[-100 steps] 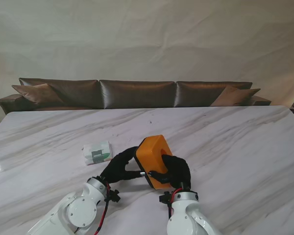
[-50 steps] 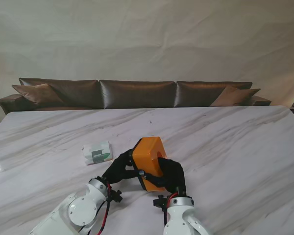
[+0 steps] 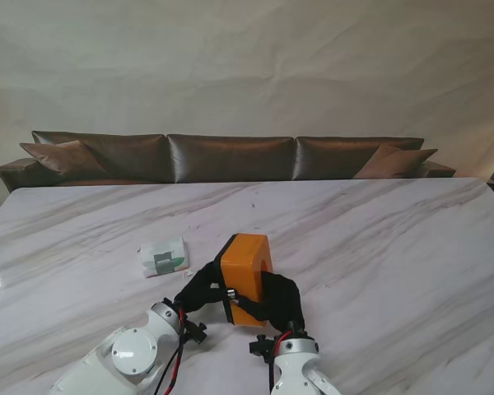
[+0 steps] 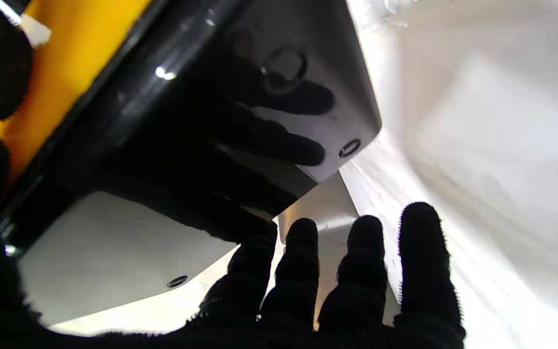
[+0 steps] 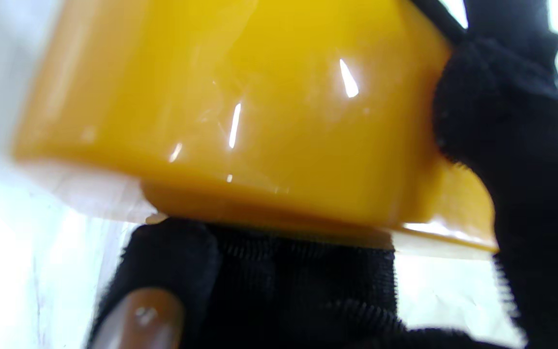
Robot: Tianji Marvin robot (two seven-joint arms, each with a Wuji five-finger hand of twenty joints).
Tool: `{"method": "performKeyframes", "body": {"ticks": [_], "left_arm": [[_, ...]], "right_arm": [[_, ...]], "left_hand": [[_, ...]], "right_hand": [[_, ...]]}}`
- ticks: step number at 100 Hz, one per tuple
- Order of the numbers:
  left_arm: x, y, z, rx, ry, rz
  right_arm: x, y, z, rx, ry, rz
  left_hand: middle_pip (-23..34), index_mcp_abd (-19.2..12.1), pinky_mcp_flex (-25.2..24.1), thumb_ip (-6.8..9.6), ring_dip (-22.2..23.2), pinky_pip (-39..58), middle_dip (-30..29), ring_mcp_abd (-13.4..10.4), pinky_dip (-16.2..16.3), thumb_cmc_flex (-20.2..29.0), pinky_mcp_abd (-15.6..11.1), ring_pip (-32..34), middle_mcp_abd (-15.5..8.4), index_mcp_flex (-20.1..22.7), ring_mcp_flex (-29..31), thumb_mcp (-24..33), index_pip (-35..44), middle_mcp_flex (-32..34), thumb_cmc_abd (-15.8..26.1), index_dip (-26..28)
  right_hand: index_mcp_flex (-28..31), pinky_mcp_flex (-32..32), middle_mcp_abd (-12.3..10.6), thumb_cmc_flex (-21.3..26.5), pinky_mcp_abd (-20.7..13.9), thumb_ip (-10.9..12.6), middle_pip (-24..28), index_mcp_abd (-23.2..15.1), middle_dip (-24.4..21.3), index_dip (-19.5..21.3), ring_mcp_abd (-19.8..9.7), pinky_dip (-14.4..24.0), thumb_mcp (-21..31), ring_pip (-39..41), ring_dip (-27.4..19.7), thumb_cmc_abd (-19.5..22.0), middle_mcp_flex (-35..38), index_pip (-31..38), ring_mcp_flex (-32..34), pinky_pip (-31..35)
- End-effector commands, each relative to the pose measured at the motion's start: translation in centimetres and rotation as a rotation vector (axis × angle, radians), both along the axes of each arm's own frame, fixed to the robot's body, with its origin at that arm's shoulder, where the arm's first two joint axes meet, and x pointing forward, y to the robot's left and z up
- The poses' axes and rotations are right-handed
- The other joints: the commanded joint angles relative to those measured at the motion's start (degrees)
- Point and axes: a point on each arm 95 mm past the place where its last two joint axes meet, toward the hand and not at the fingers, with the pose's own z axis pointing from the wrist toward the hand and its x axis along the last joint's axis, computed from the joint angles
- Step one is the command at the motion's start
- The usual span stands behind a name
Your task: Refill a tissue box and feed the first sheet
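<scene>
Two hands meet at the box (image 3: 245,276), which is tipped up on edge on the table (image 3: 379,247), near the edge closest to me and slightly left of centre. The box is orange with a dark base plate.

Right hand (image 3: 278,301): gripping the box. In the stand view its black-gloved fingers wrap the right side and the nearer end of the box. In the right wrist view the orange shell (image 5: 240,111) fills most of the picture, with fingers (image 5: 511,126) pressed against one side and more of the glove under its edge.

Left hand (image 3: 199,290): at the left face of the box, against the base. In the left wrist view four fingers (image 4: 366,261) are extended and slightly spread, their tips short of the glossy base plate (image 4: 279,97), which reflects them. The thumb side lies close to the orange edge (image 4: 66,58). Whether the left hand actually presses on the box cannot be told; it encloses nothing.

Pack (image 3: 163,257): a white tissue pack with a green label, lying flat on the table to the left of the box and farther from me than the left hand, apart from both.

Sofa (image 3: 230,156): dark, beyond the far table edge.
</scene>
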Motion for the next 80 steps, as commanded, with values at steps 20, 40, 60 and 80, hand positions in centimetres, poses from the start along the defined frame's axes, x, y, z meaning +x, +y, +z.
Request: {"method": "performKeyframes", "body": {"ticks": [20, 40, 60, 80], "left_arm": [[-0.2, -0.9, -0.9, -0.08, 0.083, -0.072], [-0.2, -1.0, -1.0, -0.155, 0.13, -0.099], [-0.2, -1.0, -1.3, -0.212, 0.183, -0.127], [-0.2, -1.4, -1.6, -0.25, 0.206, -0.139]], "right_arm": [[-0.3, 2.1, 0.5, 0.061, -0.013, 0.048], [-0.3, 2.8, 0.6, 0.089, -0.019, 0.053], [-0.1, 3.1, 0.6, 0.107, -0.015, 0.054], [0.0, 3.1, 0.5, 0.113, -0.01, 0.04]], "left_hand": [[1.96, 0.42, 0.38, 1.58, 0.59, -16.45, 1.03, -0.55, 1.06, 6.92, 0.88, 0.14, -0.11, -2.6, 4.39, 8.21, 4.81, -0.58, 0.24, 3.15], [6.02, -0.12, 2.64, 2.0, 3.06, -12.19, 3.49, -1.12, 5.51, 10.73, -1.29, 2.56, -0.61, -3.66, 8.29, 12.28, 12.07, 2.21, -2.59, 8.96], [13.57, -2.21, 5.96, 4.19, 6.59, -6.32, 7.86, -2.16, 10.2, 15.32, -3.93, 6.28, -3.13, -6.45, 14.19, 14.14, 22.24, 6.34, -2.45, 17.8], [29.66, -7.95, 13.0, 9.01, 15.52, 4.08, 23.4, -4.56, 16.02, 20.02, -7.22, 16.7, -10.8, -7.55, 24.53, 19.17, 35.62, 12.91, -0.56, 31.04]], "right_hand": [[4.92, 1.15, 0.48, 5.21, -10.55, 3.65, 11.23, -2.99, 0.67, -0.12, 2.63, 0.31, 6.01, 25.72, 3.92, 3.16, 8.99, 1.57, 4.23, 13.14], [4.92, 1.14, 0.48, 5.26, -10.52, 3.7, 11.23, -2.99, 0.66, -0.11, 2.64, 0.31, 5.98, 25.72, 3.91, 3.15, 8.99, 1.57, 4.23, 13.15], [4.92, 1.14, 0.48, 5.2, -10.5, 3.7, 11.23, -3.0, 0.66, -0.11, 2.64, 0.3, 5.86, 25.73, 3.9, 3.25, 8.99, 1.57, 4.23, 13.15], [4.87, 1.14, 0.48, 5.16, -10.5, 3.66, 11.23, -3.02, 0.66, -0.11, 2.59, 0.29, 5.84, 25.67, 3.87, 3.08, 8.99, 1.53, 4.23, 13.15]]}}
